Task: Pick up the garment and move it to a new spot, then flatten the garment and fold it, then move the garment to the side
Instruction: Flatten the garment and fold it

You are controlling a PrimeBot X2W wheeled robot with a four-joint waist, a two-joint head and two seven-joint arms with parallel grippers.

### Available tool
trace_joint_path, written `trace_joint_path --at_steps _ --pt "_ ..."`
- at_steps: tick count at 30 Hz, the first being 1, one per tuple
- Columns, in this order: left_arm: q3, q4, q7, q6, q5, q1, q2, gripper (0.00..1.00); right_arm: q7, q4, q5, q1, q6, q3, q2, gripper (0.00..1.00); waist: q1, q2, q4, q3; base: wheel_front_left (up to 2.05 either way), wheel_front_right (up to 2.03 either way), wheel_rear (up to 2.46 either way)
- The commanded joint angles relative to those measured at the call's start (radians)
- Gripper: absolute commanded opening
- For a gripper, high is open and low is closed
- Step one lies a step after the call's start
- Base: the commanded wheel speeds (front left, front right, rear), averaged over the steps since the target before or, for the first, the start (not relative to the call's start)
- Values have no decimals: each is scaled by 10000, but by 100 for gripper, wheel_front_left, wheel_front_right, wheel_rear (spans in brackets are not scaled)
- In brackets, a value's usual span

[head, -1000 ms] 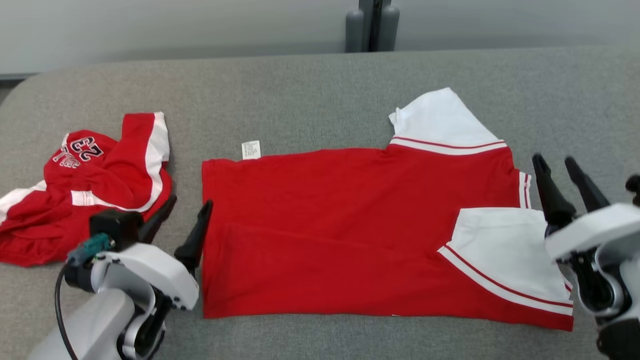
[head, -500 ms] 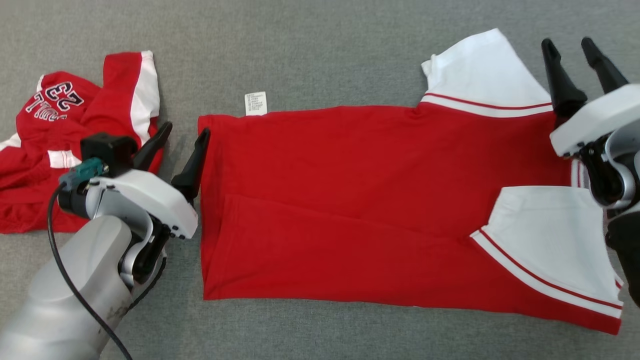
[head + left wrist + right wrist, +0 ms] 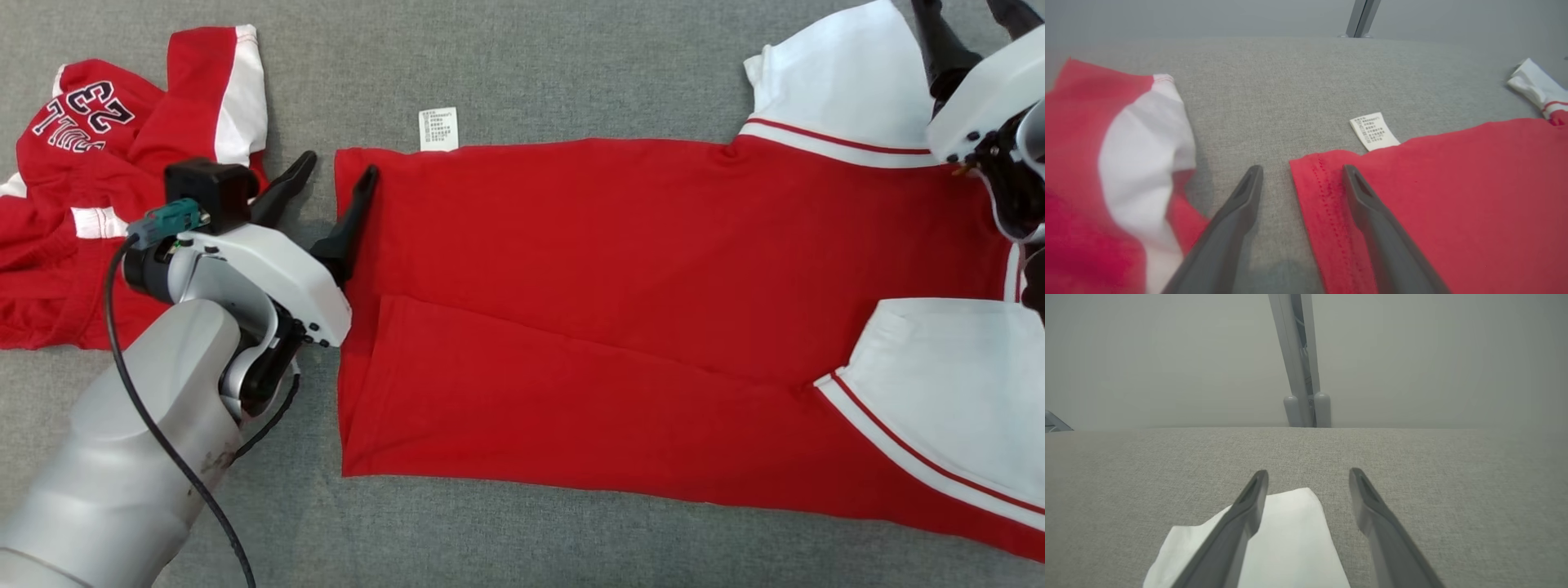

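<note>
The garment [image 3: 620, 269], a red shirt with white sleeves, lies spread on the grey surface with its near long edge folded over. My left gripper [image 3: 336, 167] is open at the shirt's far left hem corner. In the left wrist view that gripper [image 3: 1302, 171] straddles the hem corner [image 3: 1314, 175], one finger over the red cloth and one over bare grey surface. My right gripper [image 3: 976, 20] is open by the far white sleeve [image 3: 833, 82], its tips cut off by the frame's top. The right wrist view has that gripper [image 3: 1308, 473] open above the sleeve's end [image 3: 1290, 539].
A second, crumpled red and white garment [image 3: 98, 163] with the number 23 lies just left of my left gripper, and the left wrist view has it too [image 3: 1126, 163]. A white care label [image 3: 438, 129] sticks out at the shirt's far edge. Grey padded surface [image 3: 571, 65] stretches beyond.
The camera has tilted down and closer. Both open grippers have moved away from me along the shirt's ends: the left to the far hem corner, the right up to the far sleeve.
</note>
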Motion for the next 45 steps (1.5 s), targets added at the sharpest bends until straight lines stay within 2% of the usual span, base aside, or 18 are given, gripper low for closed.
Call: trace_joint_path --at_steps 1,8,14,27,28,29,30,31,32,33,34,35,36,37,38,39,45 --pt "-22 3 17 -66 73 -184 -37 100 70 161 122 -161 3 13 -34 100 0 0 60 99 0 0 0" --pt "-94 42 12 -178 105 -464 -196 100 720 1075 606 -913 1 606 -37 100 0 0 214 450 0 0 0" --pt "-196 65 -8 -295 155 -581 -289 100 701 1581 898 -1385 1 931 -47 100 0 0 302 649 0 0 0" --pt "-478 227 301 -424 202 -760 -378 100 1397 2400 1583 -1915 3 1584 170 100 0 0 338 942 0 0 0" --pt "-499 228 315 -406 210 -742 -376 100 1473 2416 1666 -1876 3 1622 214 89 0 0 330 936 0 0 0" --pt "-513 217 338 -383 213 -714 -374 100 1557 2413 1766 -1821 3 1664 249 65 0 0 324 923 0 0 0" --pt "-528 196 351 -362 212 -682 -375 100 1596 2396 1847 -1772 3 1713 256 47 0 0 322 904 0 0 0" --pt "-547 172 350 -339 210 -644 -373 100 1598 2369 1906 -1736 3 1768 236 42 0 0 324 880 0 0 0" --pt "-561 144 365 -315 201 -600 -369 100 1581 2339 1971 -1698 3 1834 206 26 0 0 329 853 0 0 0" --pt "-561 144 365 -315 201 -600 -369 100 1581 2339 1971 -1698 3 1834 206 26 0 0 329 853 0 0 0" --pt "-585 91 418 -297 177 -536 -355 83 1526 2263 2093 -1601 3 1952 158 0 0 0 341 785 0 0 0" --pt "-595 61 448 -273 158 -518 -347 68 1477 2200 2164 -1556 3 2015 123 0 0 0 347 753 0 0 0" --pt "-602 23 484 -245 136 -498 -336 48 1419 2129 2212 -1536 3 2089 83 0 0 0 353 723 0 0 0" --pt "-601 -14 499 -219 123 -468 -319 36 1326 2068 2267 -1541 3 2156 46 0 0 0 358 699 0 0 0" --pt "-600 -58 510 -203 104 -435 -306 12 1255 2025 2323 -1529 3 2209 13 0 0 0 364 675 0 0 0" --pt "-579 -113 459 -194 100 -418 -282 0 1160 1988 2367 -1507 3 2248 -17 0 0 0 370 652 0 0 0" --pt "-517 -321 335 -151 83 -410 -178 0 637 1924 2539 -1550 3 2496 -155 0 0 0 379 543 0 0 0"
